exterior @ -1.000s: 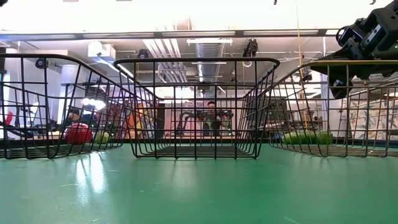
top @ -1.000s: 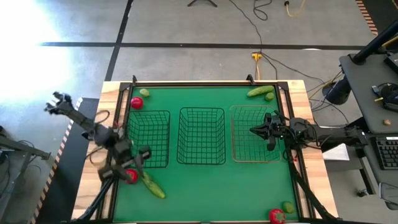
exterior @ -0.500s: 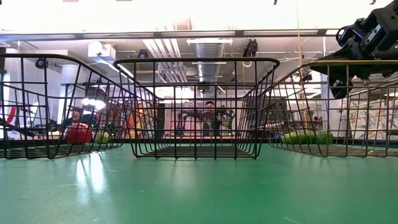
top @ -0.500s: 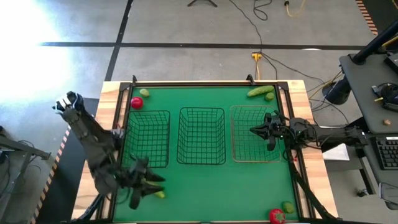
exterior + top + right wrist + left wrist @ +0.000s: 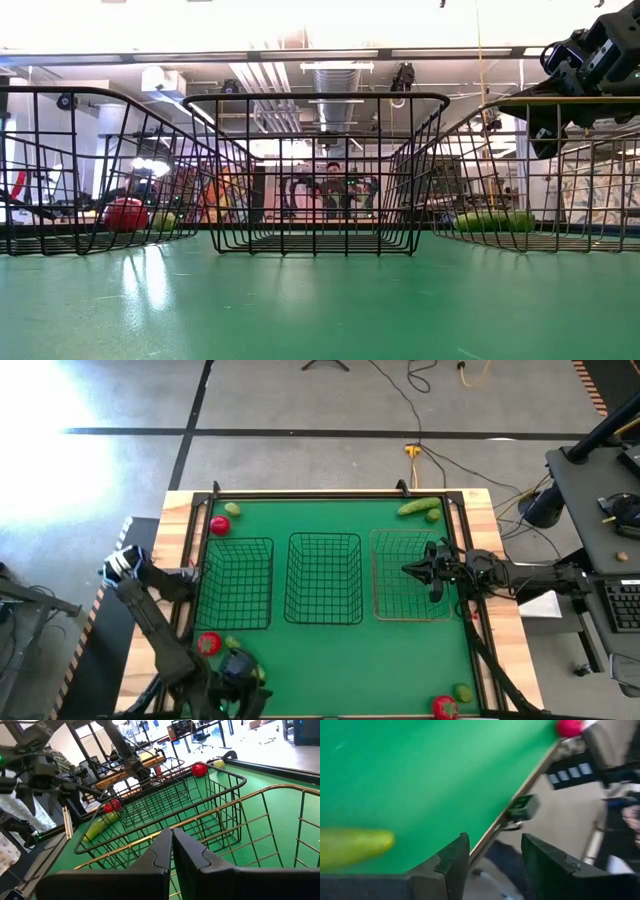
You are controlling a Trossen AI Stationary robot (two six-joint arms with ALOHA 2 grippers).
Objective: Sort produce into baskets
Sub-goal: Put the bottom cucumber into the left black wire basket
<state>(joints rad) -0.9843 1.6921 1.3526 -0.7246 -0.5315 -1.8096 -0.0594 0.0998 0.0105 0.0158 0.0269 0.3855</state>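
- While my left gripper (image 5: pixel 238 668) hangs low at the lower left of the high view, near the table's front edge, its fingers stand partly apart with nothing between them.
- Nearest is a cucumber (image 5: pixel 350 847): my wrist camera shows it flat on the green mat, off to one side of my fingers, rounded end towards them.
- From above, only green ends peek out on either side of my wrist, so I judge its long axis runs diagonally, upper left to lower right.
- To take it, I'd need to shift sideways and close across that axis.
- A tomato (image 5: pixel 208 643) sits just up-left of the gripper.
- My right gripper (image 5: pixel 425 572) waits closed and empty over the tan basket (image 5: pixel 385 610) at centre right, so the left arm is far nearer.
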